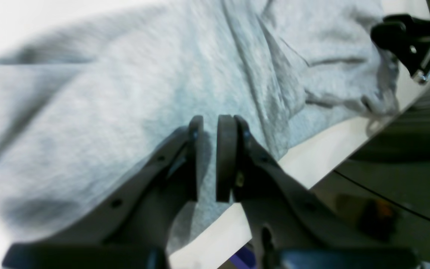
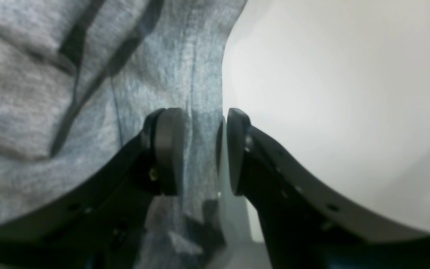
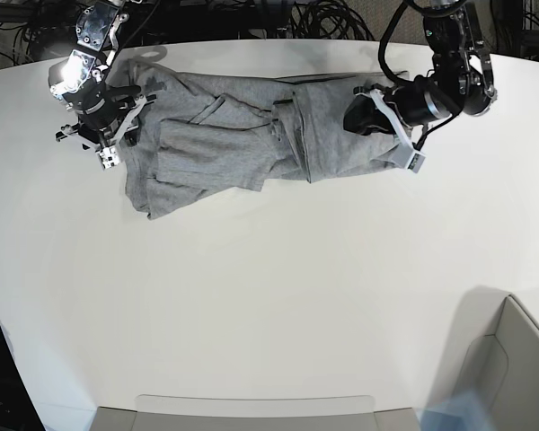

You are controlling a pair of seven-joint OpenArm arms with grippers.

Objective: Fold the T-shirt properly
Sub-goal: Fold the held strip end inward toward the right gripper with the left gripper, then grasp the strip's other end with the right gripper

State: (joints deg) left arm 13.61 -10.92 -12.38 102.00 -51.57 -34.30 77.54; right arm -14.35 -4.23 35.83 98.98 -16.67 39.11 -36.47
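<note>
T-shirt (image 3: 251, 135) rumpled, near table's (image 3: 269, 296) far edge

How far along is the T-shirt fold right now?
Partly done: the T-shirt lies bunched in a rumpled strip on the white table. In hand: the right gripper is part open above the cloth, holding nothing, and the left gripper sits at the other end. Left: flattening and the final folds.
</note>
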